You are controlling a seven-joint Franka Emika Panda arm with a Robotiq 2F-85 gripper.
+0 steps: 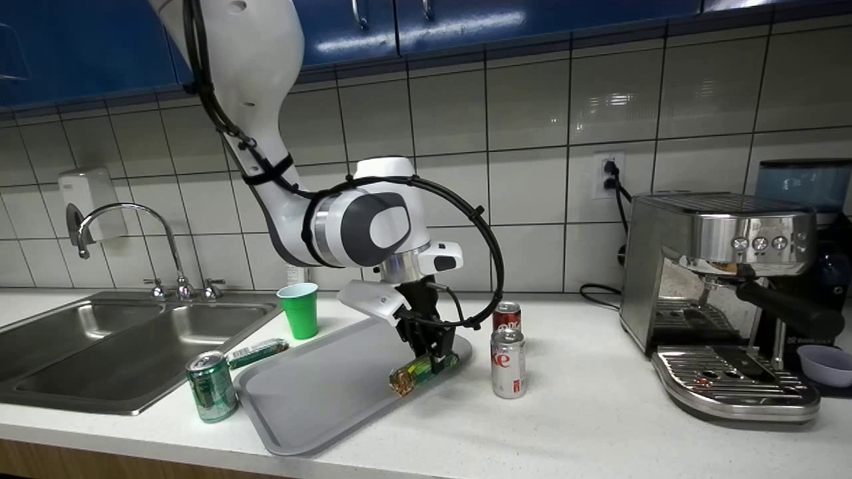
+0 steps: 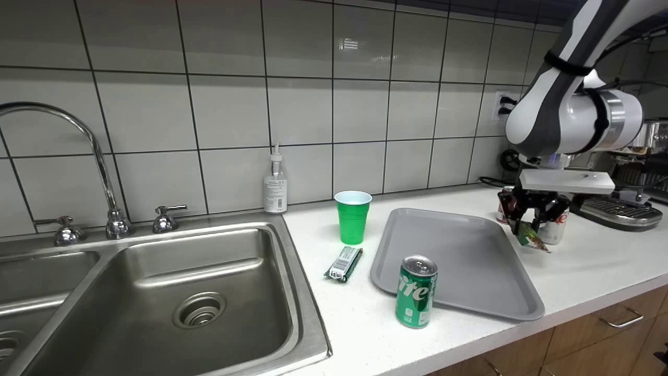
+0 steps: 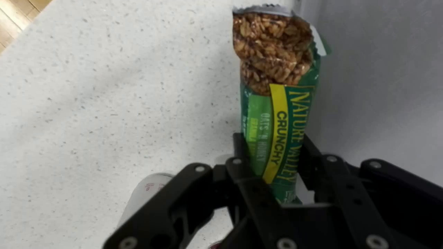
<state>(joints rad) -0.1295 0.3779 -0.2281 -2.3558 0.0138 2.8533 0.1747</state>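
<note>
- Wrist view, left: a silver can (image 3: 143,194) is shown near the gripper (image 3: 271,152); it could be knocked over by a sideways swing.
- Middle: a granola bar (image 3: 277,107) is pinched in the gripper, which is narrowed around its wrapper toward one end. Because much of its length is left unsupported, it could be twisted or lost if the pinch were uneven, and its contents could be crumbled if it were squeezed too hard.
- Right: a gray tray (image 3: 380,86) is seen, and the bar is held over the border between tray and countertop (image 3: 121,103). Whether either is touched cannot be told; if lowered here, the bar could be tilted by the raised rim.
- Surface, left to right in an exterior view: a steel sink (image 1: 180,346) is set into the pale, speckled countertop; a green can (image 1: 213,389), a second wrapped bar (image 1: 258,352) and a green cup (image 1: 301,313) are placed by the tray's left side; a red can (image 1: 507,316) is stood behind the silver one; an espresso machine (image 1: 705,253) is set farther right.
- Room, left to right: a soap dispenser (image 1: 90,193) is mounted on the tile wall (image 1: 526,186), blue cabinets (image 1: 546,23) are hung above, and cords (image 1: 624,206) are plugged into an outlet (image 1: 600,174) near the machine.
</note>
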